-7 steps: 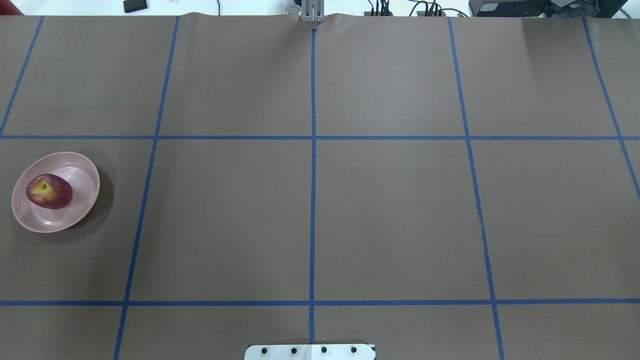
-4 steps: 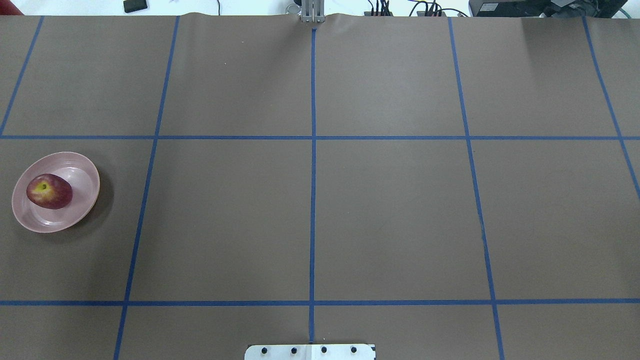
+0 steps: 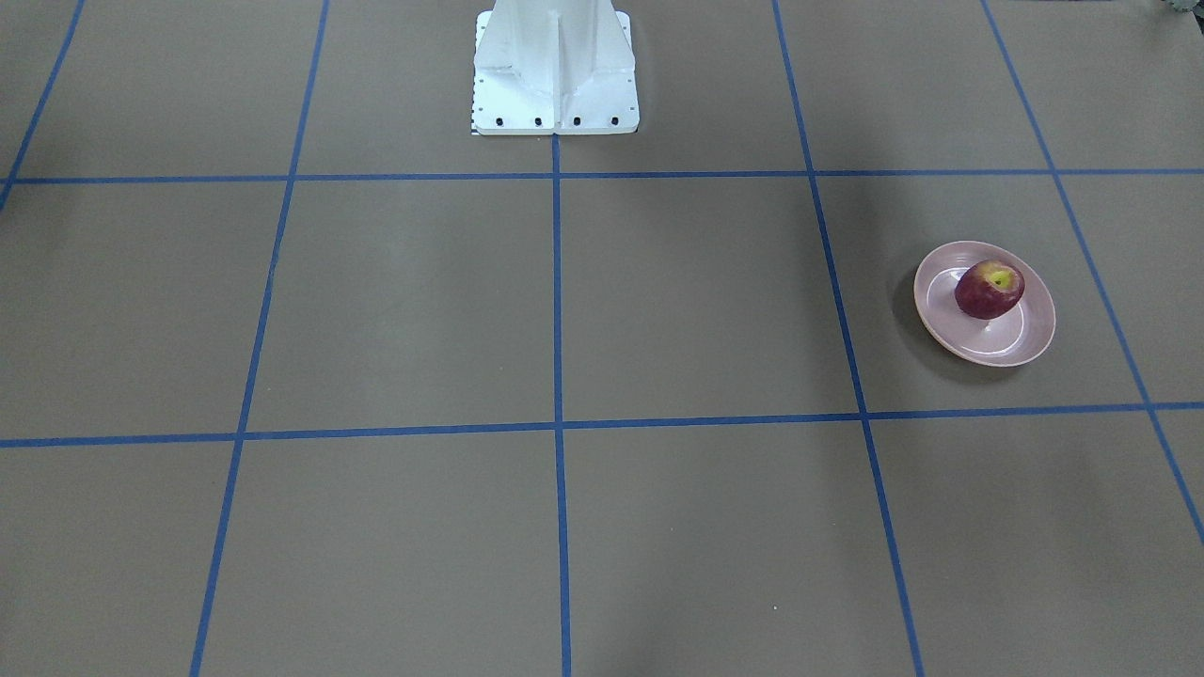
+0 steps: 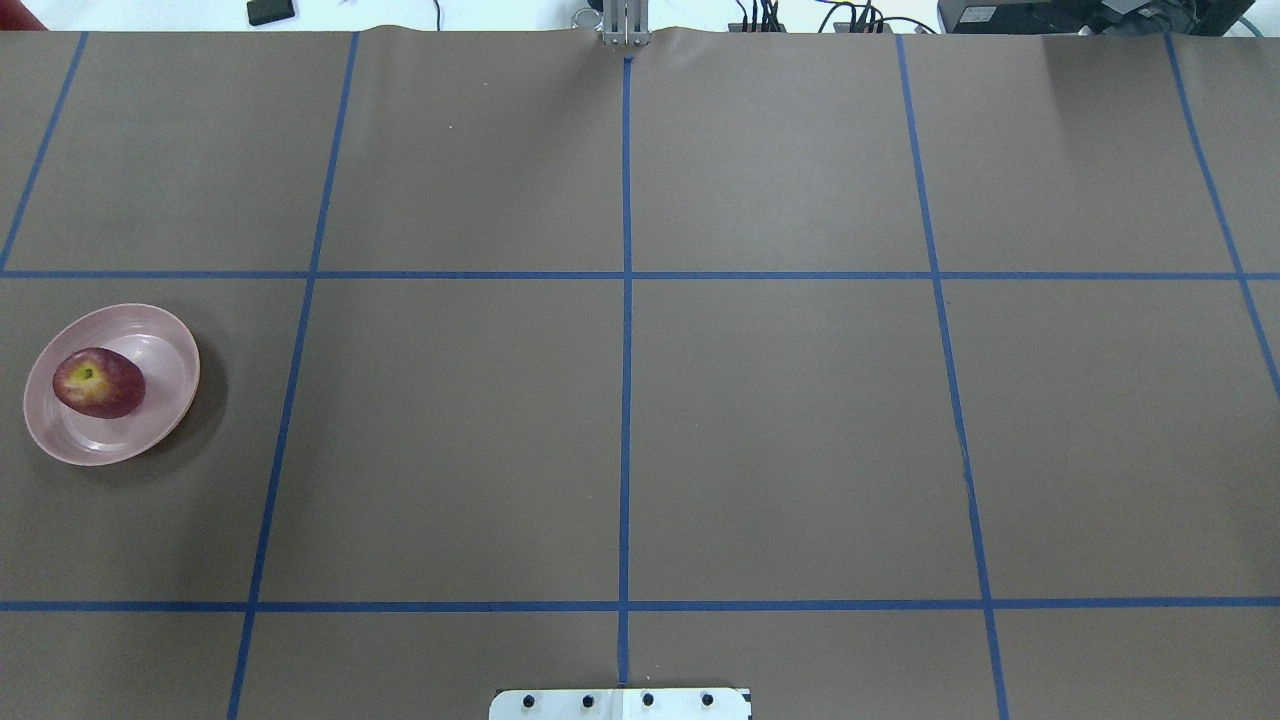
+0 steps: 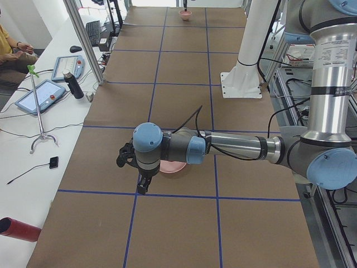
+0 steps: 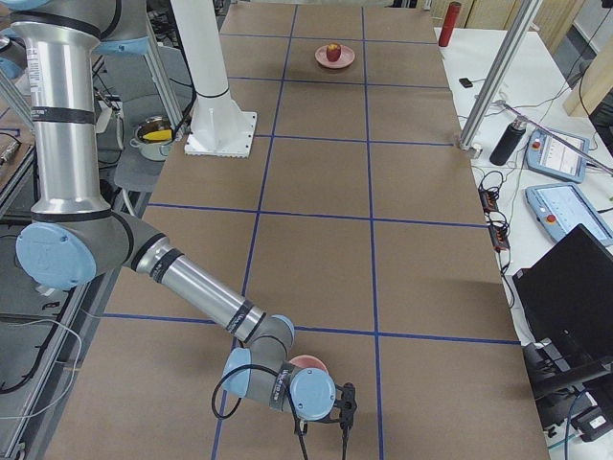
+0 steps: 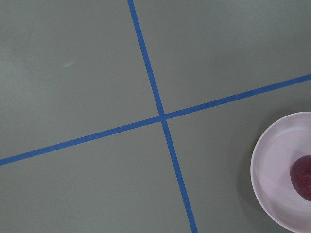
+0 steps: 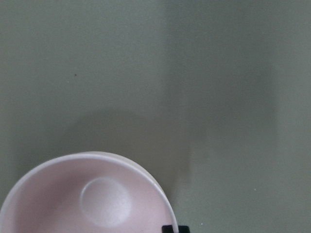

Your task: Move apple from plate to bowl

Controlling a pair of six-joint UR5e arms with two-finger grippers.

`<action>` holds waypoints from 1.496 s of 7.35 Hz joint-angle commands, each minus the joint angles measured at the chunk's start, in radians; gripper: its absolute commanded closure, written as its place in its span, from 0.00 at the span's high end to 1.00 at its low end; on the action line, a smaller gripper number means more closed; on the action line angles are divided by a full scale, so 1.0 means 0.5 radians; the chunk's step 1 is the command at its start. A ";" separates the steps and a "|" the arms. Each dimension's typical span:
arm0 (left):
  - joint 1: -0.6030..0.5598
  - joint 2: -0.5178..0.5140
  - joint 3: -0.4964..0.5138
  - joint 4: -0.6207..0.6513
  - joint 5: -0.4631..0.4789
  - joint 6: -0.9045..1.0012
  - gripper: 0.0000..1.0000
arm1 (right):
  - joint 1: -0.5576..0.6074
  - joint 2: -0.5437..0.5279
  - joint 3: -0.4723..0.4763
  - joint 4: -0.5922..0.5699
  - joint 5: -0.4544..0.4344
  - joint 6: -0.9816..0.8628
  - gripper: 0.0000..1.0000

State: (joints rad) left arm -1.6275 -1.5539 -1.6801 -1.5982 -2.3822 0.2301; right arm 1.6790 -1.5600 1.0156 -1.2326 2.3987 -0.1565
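Note:
The dark red apple lies on the wide pale pink plate at the table's left end; both also show in the front-facing view, apple on plate. The left wrist view catches the plate's rim and a sliver of the apple at its right edge. My left gripper hangs high above the plate; I cannot tell whether it is open. The small deep bowl is empty, under my right gripper, which is closed on its rim. The bowl sits at the table's right end.
The white robot pedestal stands at the table's near-robot edge. Blue tape lines grid the brown table. On the operators' bench are tablets, a dark bottle and a metal post.

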 commanded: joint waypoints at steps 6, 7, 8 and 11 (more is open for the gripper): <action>0.000 0.006 -0.008 0.009 -0.003 0.000 0.98 | -0.433 0.165 1.044 -0.069 0.296 1.371 0.00; 0.000 0.006 -0.002 0.009 -0.003 0.000 0.98 | -0.586 0.245 1.177 -0.069 0.280 1.663 0.00; 0.000 0.006 -0.002 0.009 -0.003 0.000 0.98 | -0.761 0.361 1.287 -0.072 0.198 2.018 0.00; 0.000 0.006 0.004 0.009 0.000 -0.003 0.98 | -1.398 0.775 1.402 -0.115 -0.227 2.976 0.00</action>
State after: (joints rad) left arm -1.6276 -1.5507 -1.6790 -1.5938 -2.3832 0.2298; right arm 1.1244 -1.2666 1.7025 -1.2733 2.3894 1.1308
